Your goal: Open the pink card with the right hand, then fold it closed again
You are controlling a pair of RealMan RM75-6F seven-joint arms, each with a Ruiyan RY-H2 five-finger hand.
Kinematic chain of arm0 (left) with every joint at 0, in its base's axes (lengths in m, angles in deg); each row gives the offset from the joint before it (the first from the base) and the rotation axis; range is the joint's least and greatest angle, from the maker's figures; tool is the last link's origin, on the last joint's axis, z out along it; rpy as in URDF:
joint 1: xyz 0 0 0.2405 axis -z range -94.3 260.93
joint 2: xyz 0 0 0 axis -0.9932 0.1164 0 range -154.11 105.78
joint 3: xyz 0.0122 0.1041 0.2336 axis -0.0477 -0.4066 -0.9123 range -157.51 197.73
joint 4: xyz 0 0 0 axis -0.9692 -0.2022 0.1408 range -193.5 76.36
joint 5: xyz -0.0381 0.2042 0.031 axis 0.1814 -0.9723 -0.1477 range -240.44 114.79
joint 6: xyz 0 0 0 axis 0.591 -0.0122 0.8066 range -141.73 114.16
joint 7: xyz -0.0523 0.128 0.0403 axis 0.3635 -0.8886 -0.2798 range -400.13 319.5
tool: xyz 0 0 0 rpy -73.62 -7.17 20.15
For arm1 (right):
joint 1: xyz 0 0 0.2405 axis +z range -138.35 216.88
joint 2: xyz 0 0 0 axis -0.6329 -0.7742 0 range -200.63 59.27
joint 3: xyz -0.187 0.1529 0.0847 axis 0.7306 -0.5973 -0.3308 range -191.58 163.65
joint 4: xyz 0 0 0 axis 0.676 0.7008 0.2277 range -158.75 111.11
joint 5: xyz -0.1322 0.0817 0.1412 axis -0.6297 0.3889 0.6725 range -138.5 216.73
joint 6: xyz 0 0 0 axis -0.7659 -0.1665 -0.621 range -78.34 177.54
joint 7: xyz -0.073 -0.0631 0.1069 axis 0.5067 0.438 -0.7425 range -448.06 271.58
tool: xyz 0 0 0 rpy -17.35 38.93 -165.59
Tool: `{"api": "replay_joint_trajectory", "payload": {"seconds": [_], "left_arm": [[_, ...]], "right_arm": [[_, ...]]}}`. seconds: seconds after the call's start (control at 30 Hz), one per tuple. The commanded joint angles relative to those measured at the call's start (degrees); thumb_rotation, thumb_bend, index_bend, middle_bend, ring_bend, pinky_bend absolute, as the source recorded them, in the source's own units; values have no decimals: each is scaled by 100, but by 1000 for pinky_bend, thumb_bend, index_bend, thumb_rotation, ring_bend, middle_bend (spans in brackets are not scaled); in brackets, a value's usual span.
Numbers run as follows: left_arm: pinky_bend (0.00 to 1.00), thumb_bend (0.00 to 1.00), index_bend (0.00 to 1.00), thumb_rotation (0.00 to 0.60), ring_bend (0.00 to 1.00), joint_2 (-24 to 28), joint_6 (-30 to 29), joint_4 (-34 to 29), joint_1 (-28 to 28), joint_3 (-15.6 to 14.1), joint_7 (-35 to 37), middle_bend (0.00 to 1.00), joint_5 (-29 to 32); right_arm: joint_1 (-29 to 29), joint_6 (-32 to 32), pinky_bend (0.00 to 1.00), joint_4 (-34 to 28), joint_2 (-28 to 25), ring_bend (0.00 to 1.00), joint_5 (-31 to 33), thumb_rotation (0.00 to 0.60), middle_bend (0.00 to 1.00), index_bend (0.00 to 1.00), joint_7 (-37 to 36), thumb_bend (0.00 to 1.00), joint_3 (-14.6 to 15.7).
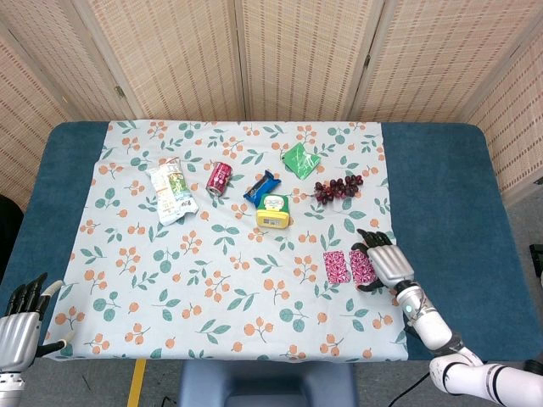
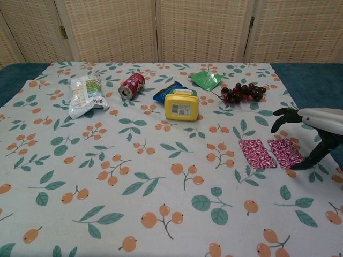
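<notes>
The pink card (image 1: 349,266) is seen lying open and flat on the floral cloth (image 1: 170,280) that covers the middle of the tabletop (image 1: 441,186), near the cloth's right edge and toward the front right corner of the tabletop. Two patterned panels are shown side by side with a narrow seam between them.

The right robot hand (image 1: 383,262) is positioned over the right panel of the card. In the chest view its fingers (image 2: 281,115) are seen spread and arched downward, with the thumb reaching down just beside the card's front right corner. Nothing is held in it. Whether the fingertips actually touch the card cannot be told from either view.

The left robot hand (image 1: 24,312) is found at the front left corner of the tabletop, beyond the cloth, with fingers apart and nothing in its grasp. It is visible in the head view only.

Further items are recorded in the back half of the cloth:
- a white and green snack bag (image 1: 171,191), lying toward the left edge;
- a red can (image 1: 219,179) on its side, right of the bag;
- a blue wrapper (image 1: 261,186), touching the back of a yellow box (image 1: 272,212);
- a green packet (image 1: 300,159), nearer the back edge;
- a bunch of dark grapes (image 1: 338,188), right of the yellow box and behind the card, well apart from it.
</notes>
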Motion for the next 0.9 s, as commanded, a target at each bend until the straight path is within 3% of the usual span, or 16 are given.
{"api": "replay_joint_trajectory", "payload": {"seconds": [0.03,0.5,0.9], "left_arm": [[0,214,173,600,44,-4,0,3,2,-7,6,0,-14],[0,214,173,600,44,-10,-19,106,-54,-20,122,0,26],[0,213,172,600,44,-20,19,95,-22,-10,77,0,13]], "right_arm": [[97,85,0,-294,-51,0,128,534,44,226,178,103,-64],[501,310,0,-220,393,0,1107,534,35,213,1037,103,-205],[630,339,0,-106,480,0,1371,534,32,197,1171,102,-176]]}}
